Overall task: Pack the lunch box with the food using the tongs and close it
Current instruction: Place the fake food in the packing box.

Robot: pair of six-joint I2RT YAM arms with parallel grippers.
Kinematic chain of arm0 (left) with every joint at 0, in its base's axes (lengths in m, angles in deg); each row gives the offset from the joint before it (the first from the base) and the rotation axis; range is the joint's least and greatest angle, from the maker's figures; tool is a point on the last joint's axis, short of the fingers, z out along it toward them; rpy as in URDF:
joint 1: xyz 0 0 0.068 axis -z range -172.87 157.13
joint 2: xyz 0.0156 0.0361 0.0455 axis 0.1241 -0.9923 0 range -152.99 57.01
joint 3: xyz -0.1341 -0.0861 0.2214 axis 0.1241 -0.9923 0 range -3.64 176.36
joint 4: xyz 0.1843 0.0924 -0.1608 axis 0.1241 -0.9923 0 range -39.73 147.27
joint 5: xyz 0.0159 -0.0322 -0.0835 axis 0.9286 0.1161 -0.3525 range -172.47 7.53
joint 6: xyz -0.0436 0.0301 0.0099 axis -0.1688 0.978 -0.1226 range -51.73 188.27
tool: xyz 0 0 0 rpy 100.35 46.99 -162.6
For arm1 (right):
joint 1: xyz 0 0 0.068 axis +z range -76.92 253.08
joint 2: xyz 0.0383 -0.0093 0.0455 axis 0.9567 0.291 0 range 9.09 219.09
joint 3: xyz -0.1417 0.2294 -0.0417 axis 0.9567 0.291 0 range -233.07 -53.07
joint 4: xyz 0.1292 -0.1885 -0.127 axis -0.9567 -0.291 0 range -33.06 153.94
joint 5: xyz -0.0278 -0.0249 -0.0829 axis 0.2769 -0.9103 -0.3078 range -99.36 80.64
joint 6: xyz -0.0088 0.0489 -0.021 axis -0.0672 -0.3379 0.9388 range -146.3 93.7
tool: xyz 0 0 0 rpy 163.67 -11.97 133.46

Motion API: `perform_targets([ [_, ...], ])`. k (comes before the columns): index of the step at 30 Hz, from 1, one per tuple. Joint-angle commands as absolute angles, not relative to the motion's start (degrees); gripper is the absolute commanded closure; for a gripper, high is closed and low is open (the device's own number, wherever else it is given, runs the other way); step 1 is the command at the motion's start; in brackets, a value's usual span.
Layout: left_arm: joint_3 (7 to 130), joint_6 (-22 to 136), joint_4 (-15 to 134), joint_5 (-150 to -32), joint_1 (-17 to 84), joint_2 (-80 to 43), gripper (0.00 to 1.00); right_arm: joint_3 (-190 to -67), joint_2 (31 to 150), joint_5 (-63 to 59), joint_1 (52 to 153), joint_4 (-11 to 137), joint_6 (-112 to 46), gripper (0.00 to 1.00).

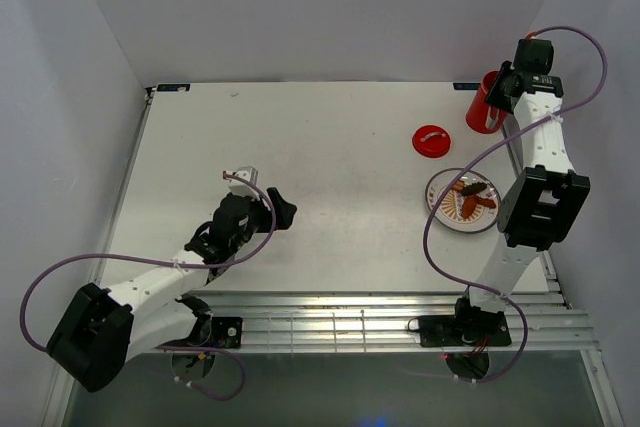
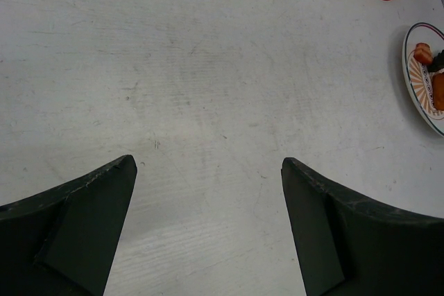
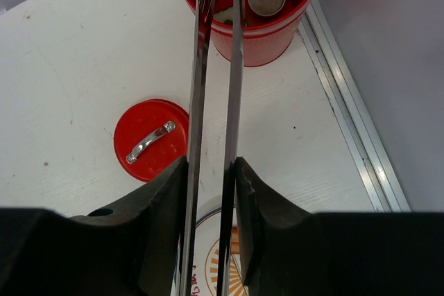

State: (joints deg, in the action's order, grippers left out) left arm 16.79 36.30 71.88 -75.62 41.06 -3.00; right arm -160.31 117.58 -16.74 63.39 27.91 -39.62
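Table [image 1: 330,147] with lunch box [image 3: 263,43] at its far right corner, beside the edge rail [image 3: 347,123]; open room lies leftward, where the left gripper [image 2: 208,171] hovers, jaws spread, empty. Right gripper [image 3: 210,171] clamps the tongs [image 3: 233,88], tips inside the box: best lifted straight up past the rim, then toward food [image 1: 470,197] on the plate [image 1: 432,192].

Tips of the tongs [image 3: 234,67] cut off at top edge, inside lunch box [image 3: 267,43]
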Motion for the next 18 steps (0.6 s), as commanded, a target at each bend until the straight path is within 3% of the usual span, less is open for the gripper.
perform_targets([
  [1, 18.0, 36.5, 72.7, -76.0, 41.3, -1.0, 0.04, -160.0, 117.0, -17.7, 63.2, 29.7, -40.5, 0.6],
  [18, 18.2, 36.7, 72.7, -75.4, 41.3, -1.3, 0.04, -157.6, 108.2, -17.0, 63.2, 27.6, -39.7, 0.57],
])
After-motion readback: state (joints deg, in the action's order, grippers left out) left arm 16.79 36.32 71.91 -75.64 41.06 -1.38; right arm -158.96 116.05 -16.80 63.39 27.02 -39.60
